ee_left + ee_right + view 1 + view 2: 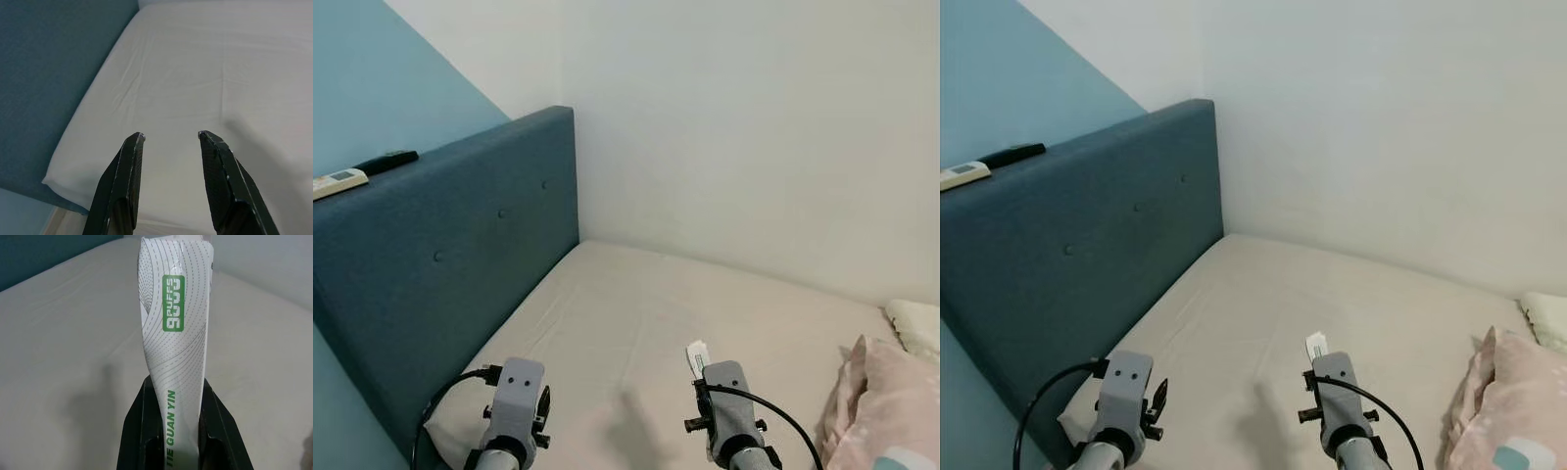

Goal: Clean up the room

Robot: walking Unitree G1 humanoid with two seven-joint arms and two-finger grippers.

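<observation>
A robot stands at the edge of a bed (636, 304) with both arms raised over the bare cream sheet. Its right tool (176, 396) pinches a white vape packet (177, 328) with green print, held upright between the black fingers above the mattress, near the pink pillow (886, 401) at the right. The left tool (171, 142) hangs over the bed's near corner with its fingers spread and nothing between them. One piece of litter appears to be off the bed and in hand, yet it has still to reach a bin or proper place. Two remotes, one white (337, 181) and one black (386, 162), lie on top of the blue headboard (460, 264) and may also need tidying.
</observation>
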